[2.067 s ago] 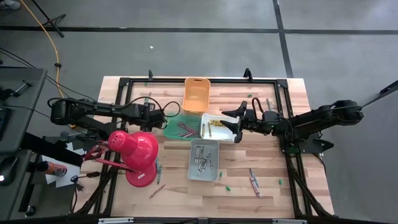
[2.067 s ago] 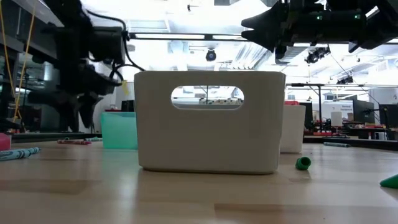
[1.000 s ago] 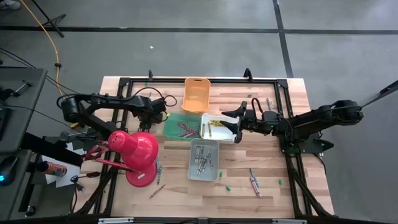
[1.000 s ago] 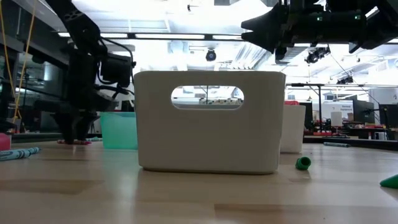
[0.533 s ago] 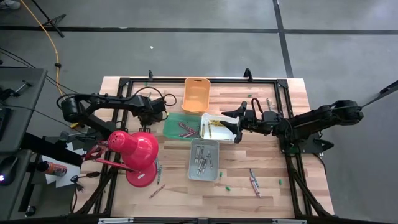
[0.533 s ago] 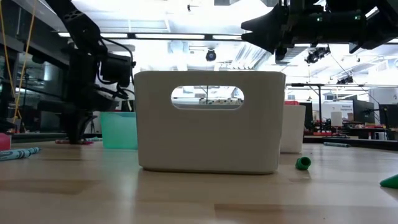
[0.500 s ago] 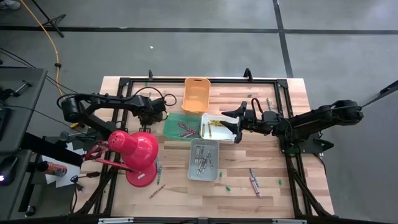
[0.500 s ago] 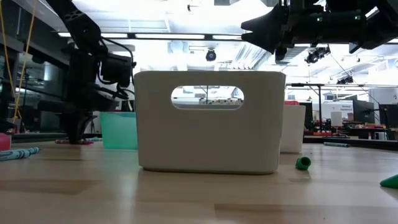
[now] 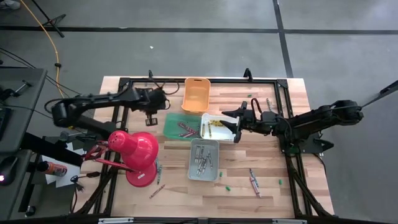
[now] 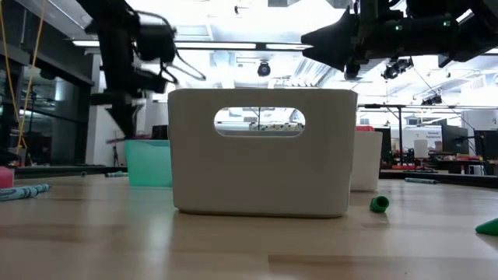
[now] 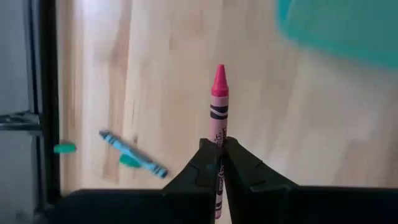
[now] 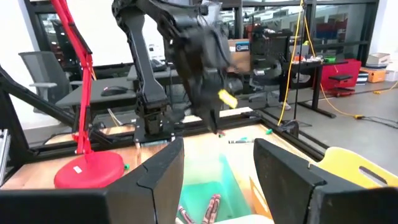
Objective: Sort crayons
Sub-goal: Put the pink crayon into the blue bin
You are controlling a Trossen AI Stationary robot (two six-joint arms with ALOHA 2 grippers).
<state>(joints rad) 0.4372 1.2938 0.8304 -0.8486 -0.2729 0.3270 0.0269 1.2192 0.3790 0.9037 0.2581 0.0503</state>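
- Carrying a pink crayon (image 11: pixel 218 115), the left end effector (image 11: pixel 217 163) clamps it above the tabletop (image 9: pixel 273 186).
- Next comes dropping it into the green bin (image 9: pixel 171 126), judging by the reds there.
- Right end effector (image 12: pixel 217 163) waits spread over the white bin (image 9: pixel 233 135).

Both arms (image 9: pixel 99 102) are matte black, jointed and slim; a black cable loops along the left one, and its pincer (image 11: pixel 219 163) ends in blunt, wedge-shaped fingers.
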